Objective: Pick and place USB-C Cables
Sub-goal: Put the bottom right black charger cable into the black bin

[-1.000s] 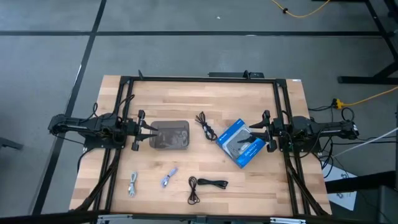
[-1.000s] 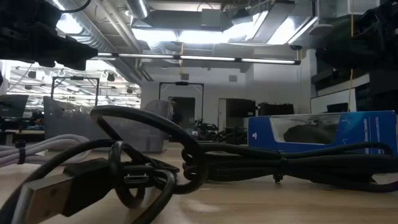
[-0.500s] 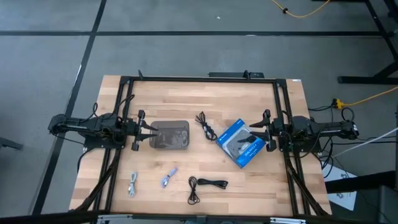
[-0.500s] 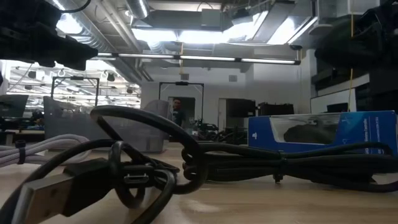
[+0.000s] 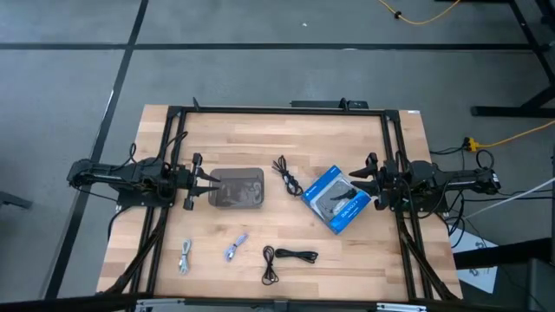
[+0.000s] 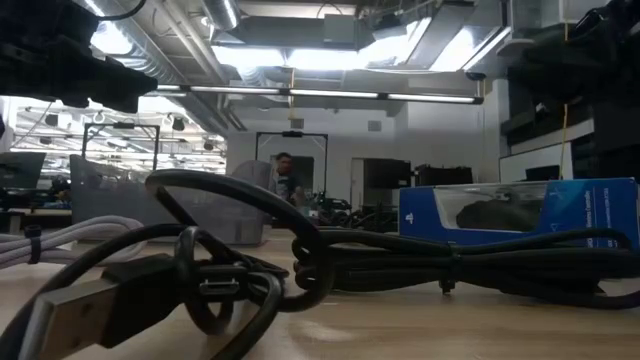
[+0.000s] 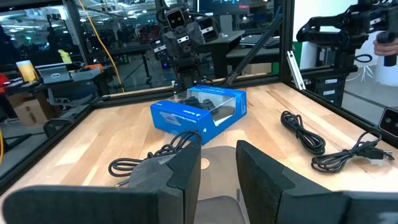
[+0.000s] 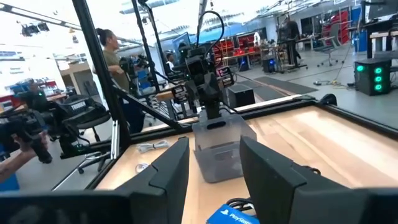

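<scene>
Four small cable bundles lie on the wooden table: one black cable near the middle, another black cable by the near edge, a light blue cable and a grey-white cable. My left gripper hovers open at the left end of the grey translucent tray. My right gripper is open just beside the blue box. The left wrist view shows both black cables and the blue box past my open left gripper. The right gripper is open in its own view.
The low view has the near black cable large in front, with the grey-white cable, tray and blue box behind. A black frame rims the table. People stand in the room beyond.
My right gripper has risen slightly beside the blue box. A person has come into the doorway of the room behind the table. The cables, tray and box have stayed where they were.
</scene>
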